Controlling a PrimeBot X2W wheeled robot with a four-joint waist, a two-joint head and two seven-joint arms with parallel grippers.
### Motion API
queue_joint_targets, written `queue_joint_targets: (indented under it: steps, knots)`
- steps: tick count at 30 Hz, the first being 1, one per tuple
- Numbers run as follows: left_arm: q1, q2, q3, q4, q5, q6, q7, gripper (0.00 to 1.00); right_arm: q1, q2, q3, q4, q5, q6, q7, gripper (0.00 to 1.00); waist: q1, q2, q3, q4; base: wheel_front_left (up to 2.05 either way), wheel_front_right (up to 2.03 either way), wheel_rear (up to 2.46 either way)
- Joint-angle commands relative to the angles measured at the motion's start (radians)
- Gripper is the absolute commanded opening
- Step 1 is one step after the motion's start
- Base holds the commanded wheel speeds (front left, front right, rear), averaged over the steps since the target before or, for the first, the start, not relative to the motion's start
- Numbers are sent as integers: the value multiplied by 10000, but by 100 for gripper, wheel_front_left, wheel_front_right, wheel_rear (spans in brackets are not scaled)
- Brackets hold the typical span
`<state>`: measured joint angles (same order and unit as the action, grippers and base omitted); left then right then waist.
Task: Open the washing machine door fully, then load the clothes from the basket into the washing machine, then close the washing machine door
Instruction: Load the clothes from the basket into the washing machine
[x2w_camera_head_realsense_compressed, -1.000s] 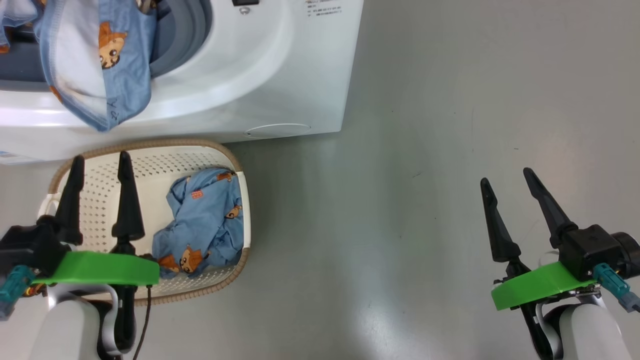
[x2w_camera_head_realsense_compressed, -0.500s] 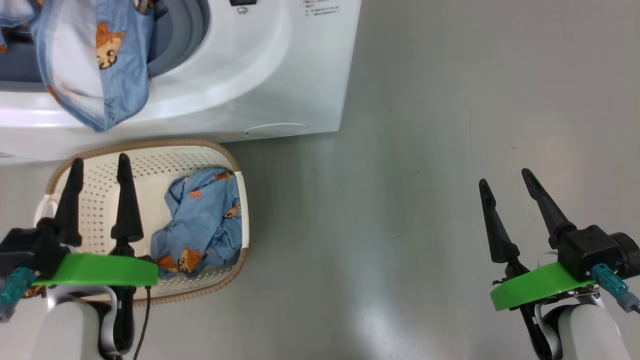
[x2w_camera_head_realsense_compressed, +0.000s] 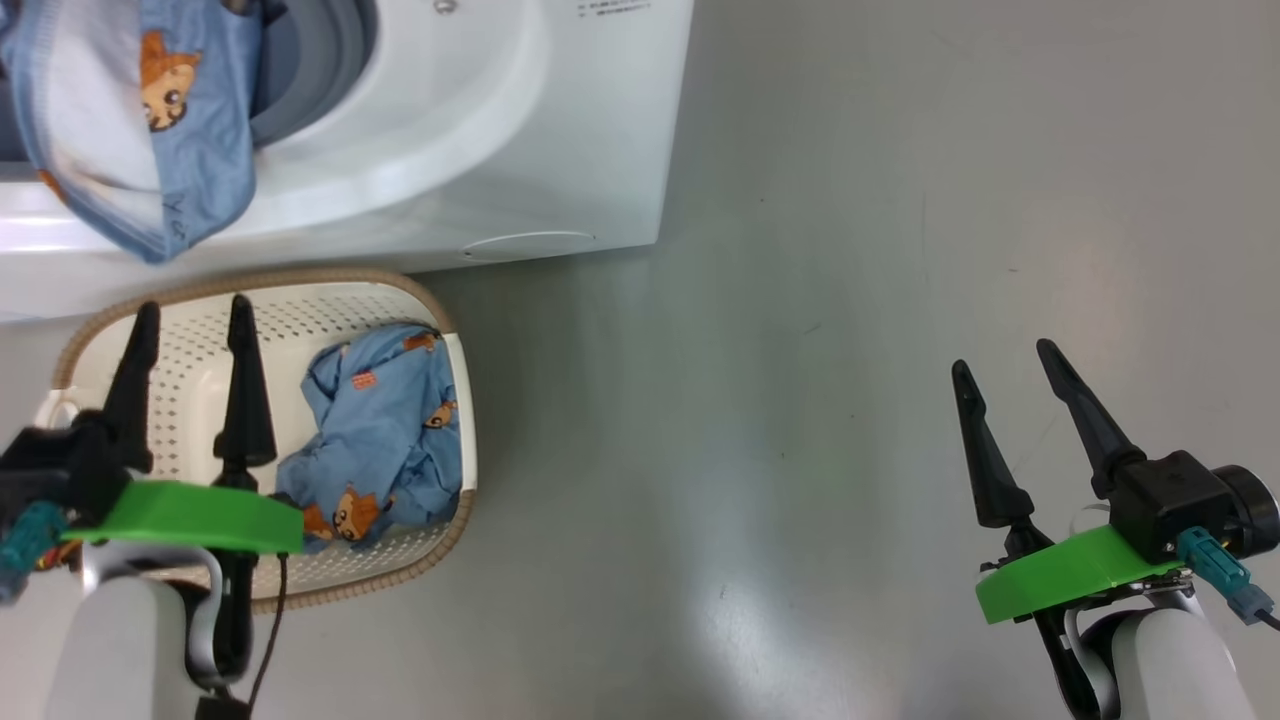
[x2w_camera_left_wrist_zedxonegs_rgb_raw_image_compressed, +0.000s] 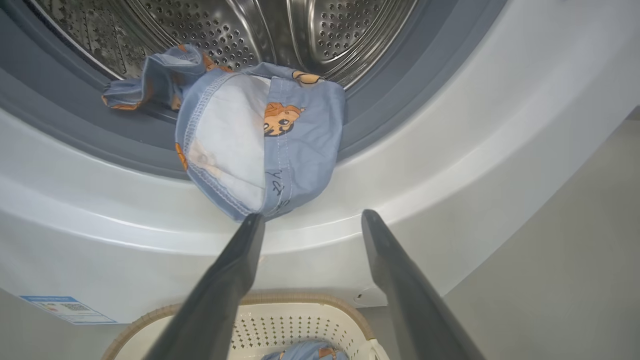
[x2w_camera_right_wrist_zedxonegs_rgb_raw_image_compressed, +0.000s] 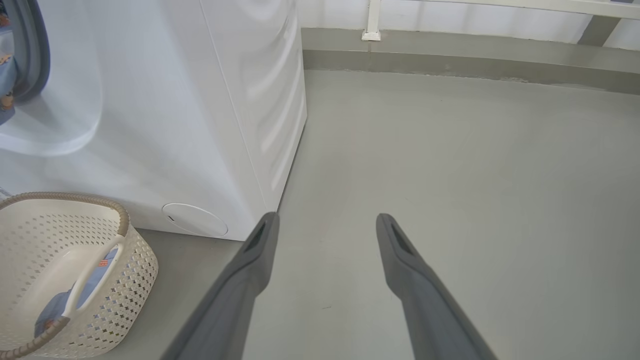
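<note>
Left gripper (x2w_camera_head_realsense_compressed: 193, 306): fingers spread, holding nothing, poised above the basket (x2w_camera_head_realsense_compressed: 330, 276) just in front of the washing machine (x2w_camera_head_realsense_compressed: 450, 130). Right gripper (x2w_camera_head_realsense_compressed: 1003, 356): likewise spread and empty, over bare floor (x2w_camera_head_realsense_compressed: 800, 420) well off the machine's right front corner.

The basket stands against the foot of the machine's front. One crumpled blue printed garment (x2w_camera_head_realsense_compressed: 375, 430) lies in it, on the side nearer the machine's round cap (x2w_camera_head_realsense_compressed: 528, 245).

Higher up the machine's front, a second garment (x2w_camera_left_wrist_zedxonegs_rgb_raw_image_compressed: 260, 150) hangs out of the mouth, draped over the grey gasket (x2w_camera_left_wrist_zedxonegs_rgb_raw_image_compressed: 75, 125) and the white lip. A further piece (x2w_camera_left_wrist_zedxonegs_rgb_raw_image_compressed: 135, 85) lies bunched at the edge of the steel drum (x2w_camera_left_wrist_zedxonegs_rgb_raw_image_compressed: 280, 25).

Risks noted:
- The hanging garment appears only part loaded. A door shut on it would likely pinch cloth in the seal.
- Its weight outside the lip may pull it down the machine's front.
- Passing the next load through the mouth could snag it and drag it out.
- A fingertip catching the basket's perforations may lift or tip the light basket.
</note>
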<state>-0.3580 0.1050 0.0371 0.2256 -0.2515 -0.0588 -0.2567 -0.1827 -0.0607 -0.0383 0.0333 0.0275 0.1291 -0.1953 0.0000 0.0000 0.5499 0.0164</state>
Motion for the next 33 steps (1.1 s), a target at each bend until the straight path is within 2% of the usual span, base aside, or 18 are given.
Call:
queue_joint_targets:
  steps: [1,13,24,32,33]
  knots:
    - [-165,380,314,-9,146,16,-44,100,74,38,264,-180,-49,16,-68,100,0,0,72,-58,0,0,0]
    - [-1990,965,87,1633,679,422,359,100,-157,77,363,-7,-63,16,-198,100,0,0,410,-291,0,0,0]
    - [-3431,1442,-93,3320,898,574,770,100,-338,96,464,129,-62,16,-309,100,0,0,638,-544,0,0,0]
    - [-4242,1627,-118,4510,823,573,645,100,-425,101,515,261,-18,16,-389,100,0,0,754,-699,0,0,0]
    - [-4308,1634,-104,4629,780,550,609,74,-433,102,519,277,-6,16,-398,100,0,0,758,-715,0,0,0]
